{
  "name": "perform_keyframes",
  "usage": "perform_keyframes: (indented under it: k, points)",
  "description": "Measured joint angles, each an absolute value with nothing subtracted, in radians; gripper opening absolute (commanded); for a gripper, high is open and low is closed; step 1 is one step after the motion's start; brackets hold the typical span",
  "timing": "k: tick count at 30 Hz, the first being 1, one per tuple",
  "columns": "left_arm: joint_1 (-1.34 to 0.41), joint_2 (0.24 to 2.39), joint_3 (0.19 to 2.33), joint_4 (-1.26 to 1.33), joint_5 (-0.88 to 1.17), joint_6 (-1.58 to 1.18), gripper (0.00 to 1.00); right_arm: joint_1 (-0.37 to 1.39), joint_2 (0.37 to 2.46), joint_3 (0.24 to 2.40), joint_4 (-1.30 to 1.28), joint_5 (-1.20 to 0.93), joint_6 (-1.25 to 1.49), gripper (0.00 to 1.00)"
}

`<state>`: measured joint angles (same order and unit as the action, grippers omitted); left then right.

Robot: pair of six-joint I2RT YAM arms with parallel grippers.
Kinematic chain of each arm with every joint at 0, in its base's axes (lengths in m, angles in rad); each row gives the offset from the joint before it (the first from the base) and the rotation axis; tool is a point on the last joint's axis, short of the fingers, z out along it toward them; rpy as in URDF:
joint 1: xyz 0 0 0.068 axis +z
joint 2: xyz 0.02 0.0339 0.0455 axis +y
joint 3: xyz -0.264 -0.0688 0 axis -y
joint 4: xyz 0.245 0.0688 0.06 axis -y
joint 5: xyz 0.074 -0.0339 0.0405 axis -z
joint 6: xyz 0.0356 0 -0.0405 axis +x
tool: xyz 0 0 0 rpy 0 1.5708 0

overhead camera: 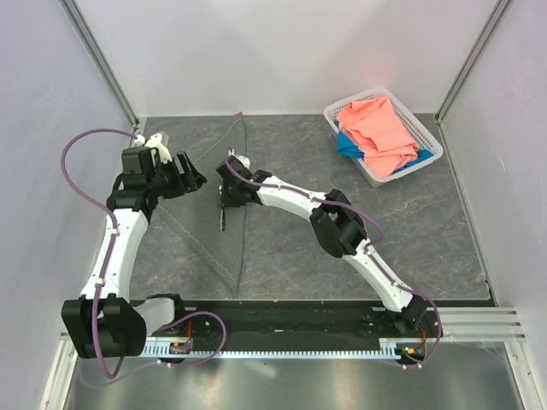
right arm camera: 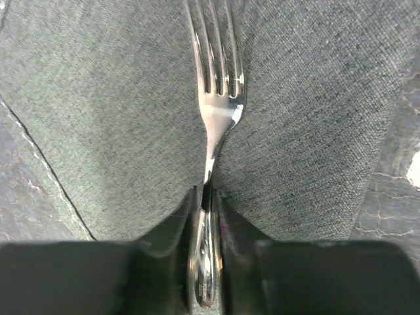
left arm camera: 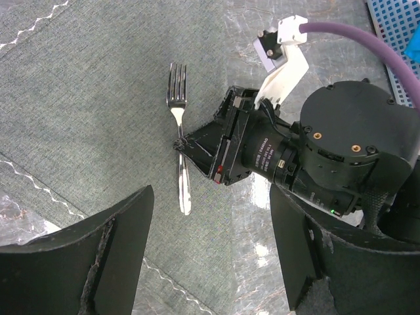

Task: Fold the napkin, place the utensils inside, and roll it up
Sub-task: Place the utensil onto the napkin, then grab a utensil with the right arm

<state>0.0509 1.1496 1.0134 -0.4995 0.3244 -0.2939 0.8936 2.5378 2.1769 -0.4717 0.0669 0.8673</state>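
Right pincer (left arm camera: 183, 145) straddling handle of one fork (left arm camera: 177, 98), on one napkin (left arm camera: 79, 105), grip unclear, left pincer (left arm camera: 211, 197) spread wide

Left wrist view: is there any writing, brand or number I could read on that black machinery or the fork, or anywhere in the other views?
White print on the black barrel at the right arm's wrist: present, but too small and tilted to read.
On the fork: no stamp visible.
On the basket: no label visible.
No other lettering shows in any view.
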Motion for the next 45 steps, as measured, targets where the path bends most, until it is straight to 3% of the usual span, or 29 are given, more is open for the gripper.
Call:
perform_keyframes:
  k: [1,4,12,20,26,30,37,45]
  points:
    - [0.051,1.15,1.013,-0.5,0.324,-0.294,0.79,0.893,2.538,2.18,-0.471,0.066,0.86,0.4]
    - [0.051,1.15,1.013,-0.5,0.324,-0.294,0.79,0.892,2.538,2.188,-0.464,0.054,0.837,0.5]
    - [0.051,1.152,1.013,-0.5,0.324,-0.294,0.79,0.886,2.506,2.16,-0.465,0.027,0.746,0.54]
    - [0.051,1.152,1.013,-0.5,0.312,-0.294,0.79,0.785,2.117,1.67,-0.417,-0.035,0.641,0.57]
    - [0.051,1.152,1.013,-0.5,0.297,-0.294,0.79,0.665,1.706,1.353,-0.445,0.035,0.492,0.47]
    - [0.051,1.152,1.013,-0.5,0.292,-0.294,0.79,0.574,1.544,1.193,-0.497,0.071,0.428,0.42]
    - [0.051,1.152,1.013,-0.5,0.286,-0.294,0.79,0.466,1.535,0.968,-0.64,0.093,0.395,0.38]
    - [0.051,1.177,1.013,-0.5,0.286,-0.294,0.79,0.397,1.535,0.894,-0.699,0.094,0.393,0.37]
